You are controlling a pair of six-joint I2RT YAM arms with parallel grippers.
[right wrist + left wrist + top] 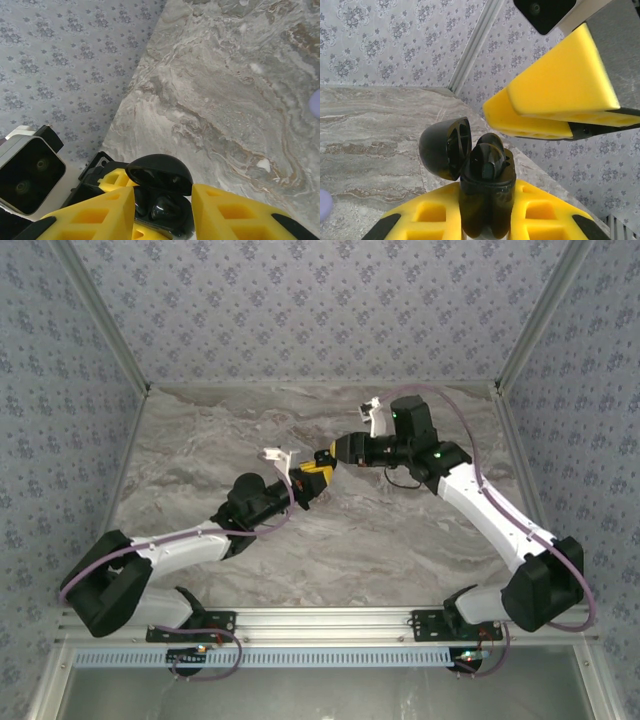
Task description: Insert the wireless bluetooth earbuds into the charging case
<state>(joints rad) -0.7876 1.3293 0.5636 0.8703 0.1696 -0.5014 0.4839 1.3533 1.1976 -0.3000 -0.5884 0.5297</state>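
In the top view, the left gripper [308,485] and the right gripper [327,457] were nose to nose above the middle of the counter [400,540]. The thing between them was too small to make out there.

In the left wrist view, the left fingers [420,215] were closed on the black charging case [487,197]. They held it on its side, so its open top faced the other arm. The lid [442,150] hung open to the left of the case, out of the way. A black earbud [487,160] sat in the mouth of the case. I think it may not have been pushed all the way in. The right fingers [555,95] floated just above the case, to its right.

In the right wrist view, the right fingers stood apart, one on each side of the case, and held nothing. That gap probably kept them from bumping the case. A pale lilac piece [315,105] lay on the counter, well apart from the case. It was too big to be an earbud.
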